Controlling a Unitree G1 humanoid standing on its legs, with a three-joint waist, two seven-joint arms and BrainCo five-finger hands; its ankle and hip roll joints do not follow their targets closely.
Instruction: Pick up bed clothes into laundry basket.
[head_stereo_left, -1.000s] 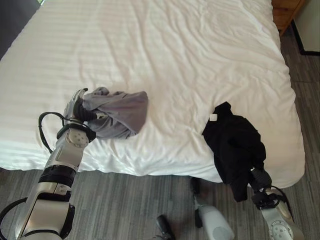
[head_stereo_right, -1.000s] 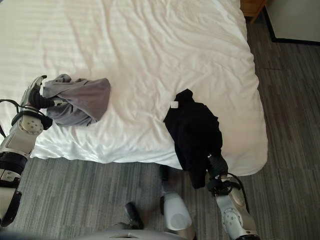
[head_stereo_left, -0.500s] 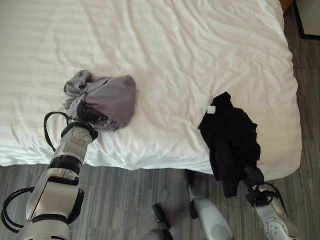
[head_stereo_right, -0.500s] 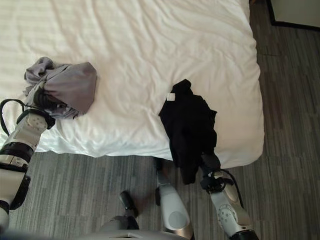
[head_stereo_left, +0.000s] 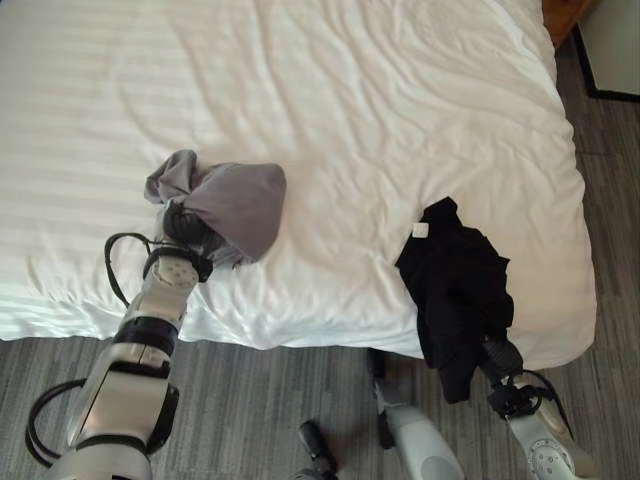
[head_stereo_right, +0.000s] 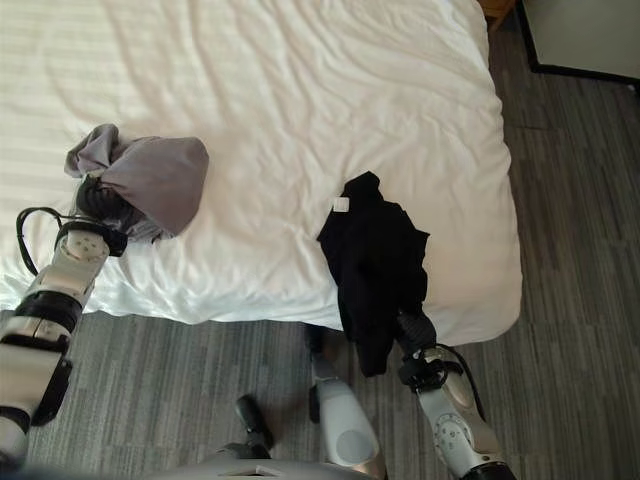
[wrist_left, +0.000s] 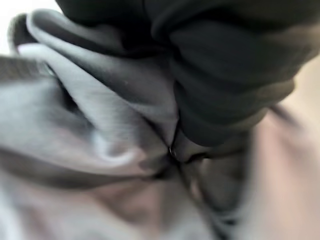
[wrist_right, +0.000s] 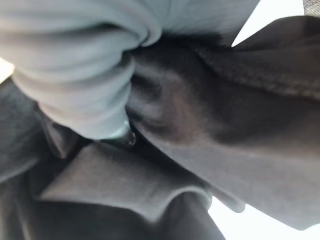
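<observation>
Bedding of white, faintly striped cloth covers the bed (head_stereo_left: 380, 90), and two garments lie on it near the front edge. The grey garment (head_stereo_left: 235, 200) sits bunched toward the robot's left side, one end twisted up into a knot-like fold. The left hand (head_stereo_left: 183, 226) is pushed in under that bundle; its fingers are buried in the cloth, so whether they are closed on it cannot be told, and the left wrist view gives just a dark finger against grey folds pressed up close. The black garment (head_stereo_right: 375, 262) lies well apart toward the right, with a small white tag (head_stereo_right: 342, 205) at its upper end, and its lower part hangs over the bed's edge above the grey plank floor (head_stereo_right: 570, 260). The right hand (head_stereo_right: 410, 328) reaches up into that hanging part, fingers hidden in the dark cloth, so its grip cannot be judged either.
</observation>
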